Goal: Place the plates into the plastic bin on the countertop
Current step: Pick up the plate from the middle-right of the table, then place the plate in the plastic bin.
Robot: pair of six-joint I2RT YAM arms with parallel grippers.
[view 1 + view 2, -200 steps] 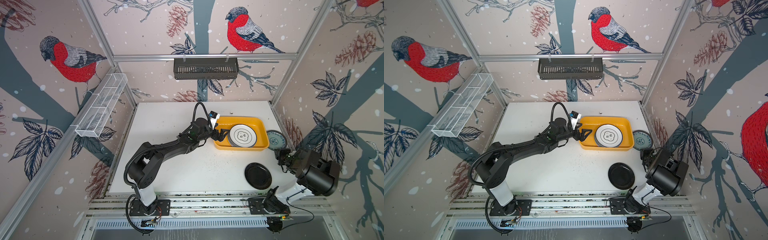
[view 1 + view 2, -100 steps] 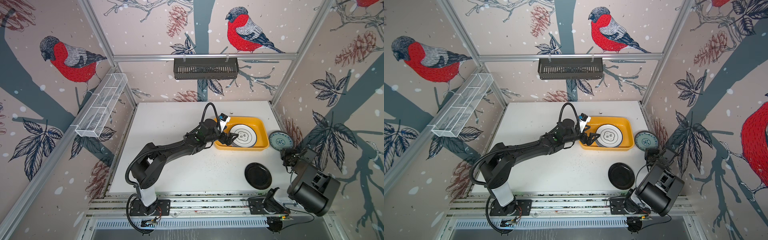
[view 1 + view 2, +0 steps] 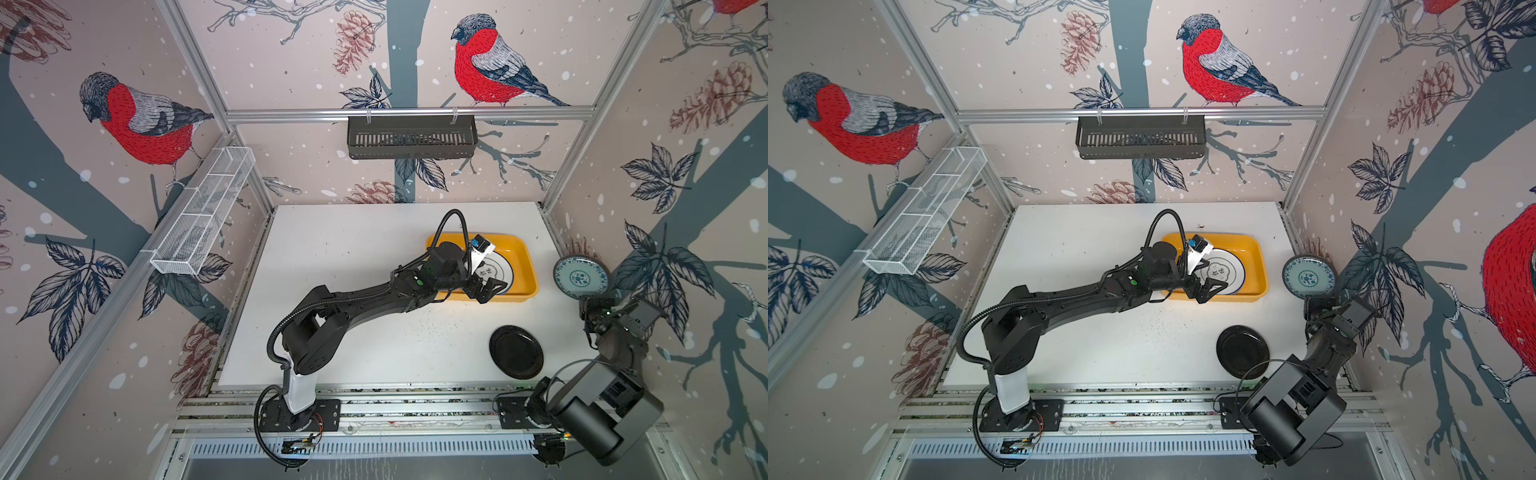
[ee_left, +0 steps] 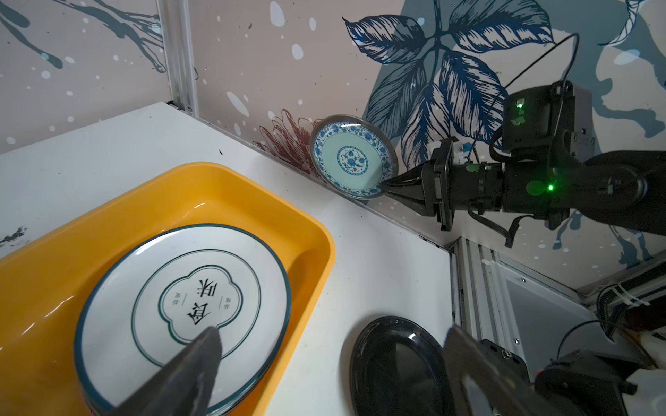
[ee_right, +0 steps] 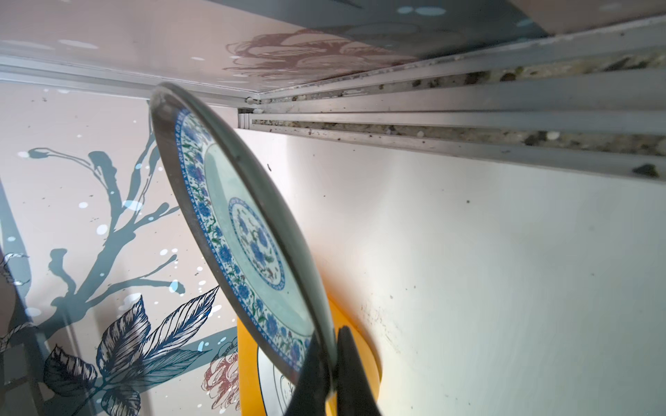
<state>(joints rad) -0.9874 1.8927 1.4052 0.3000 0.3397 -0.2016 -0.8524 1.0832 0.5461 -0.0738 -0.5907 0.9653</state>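
The yellow plastic bin (image 3: 528,261) (image 3: 1259,262) (image 4: 252,191) stands at the right back of the white countertop (image 3: 353,266). In it lies a white plate with a flower outline (image 3: 500,270) (image 3: 1227,272) (image 4: 180,306). My left gripper (image 3: 488,289) (image 3: 1210,289) (image 4: 333,335) hovers open over the bin's near rim, holding nothing. My right gripper (image 3: 589,298) (image 3: 1316,297) (image 4: 383,187) (image 5: 333,345) is shut on the rim of a blue-green patterned plate (image 3: 581,276) (image 3: 1308,276) (image 4: 353,156) (image 5: 245,234), held tilted in the air by the right wall. A plain black plate (image 3: 516,351) (image 3: 1241,351) (image 4: 396,367) lies flat near the front right.
A black slotted basket (image 3: 411,137) hangs on the back wall and a white wire rack (image 3: 203,216) on the left wall. Aluminium rails (image 3: 415,411) run along the front edge. The right wall stands close behind the held plate.
My left gripper has swung right, from the bin's left end to over its near rim. My right gripper has lifted the blue-green plate off the countertop towards the right wall.
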